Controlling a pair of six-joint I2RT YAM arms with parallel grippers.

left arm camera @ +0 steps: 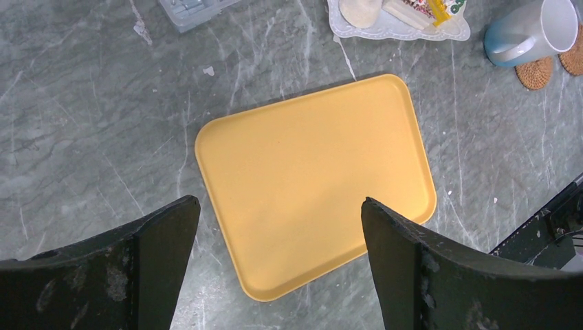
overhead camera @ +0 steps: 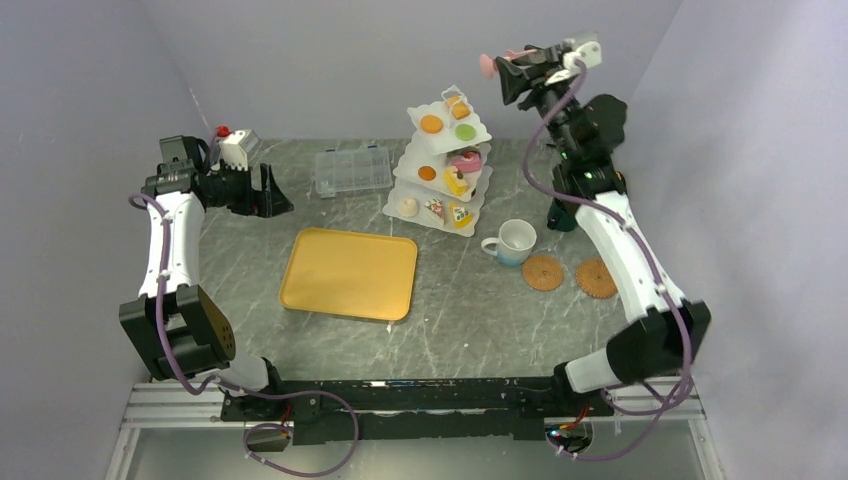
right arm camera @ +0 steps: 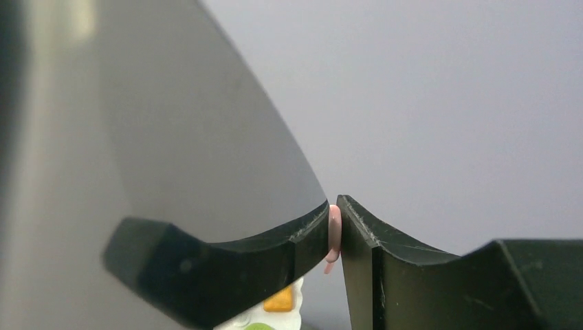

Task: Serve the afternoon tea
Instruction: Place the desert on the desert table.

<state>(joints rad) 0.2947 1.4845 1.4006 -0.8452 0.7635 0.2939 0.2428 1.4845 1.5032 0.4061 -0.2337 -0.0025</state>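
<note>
The white three-tier stand point(overhead camera: 478, 135) stands at the back middle with several small colourful pastries on its tiers. A white mug point(overhead camera: 517, 240) stands in front of it, next to two cork coasters point(overhead camera: 542, 272). My right gripper point(overhead camera: 505, 72) is raised high beside the stand's top tier, shut on a thin pink piece, the pink tongs point(overhead camera: 487, 64). In the right wrist view the pink tongs point(right arm camera: 334, 232) are pinched between the fingertips, and the stand's top point(right arm camera: 299, 311) shows below. My left gripper point(overhead camera: 275, 195) is open and empty, held above the table; in its wrist view, the left gripper point(left arm camera: 280, 201) hangs over the yellow tray.
A yellow tray point(overhead camera: 349, 272) lies left of the table's middle, also in the left wrist view point(left arm camera: 316, 179). A clear compartment box point(overhead camera: 352, 171) lies at the back, left of the stand. A dark object point(overhead camera: 560, 215) stands behind my right arm. Grey walls close in on three sides.
</note>
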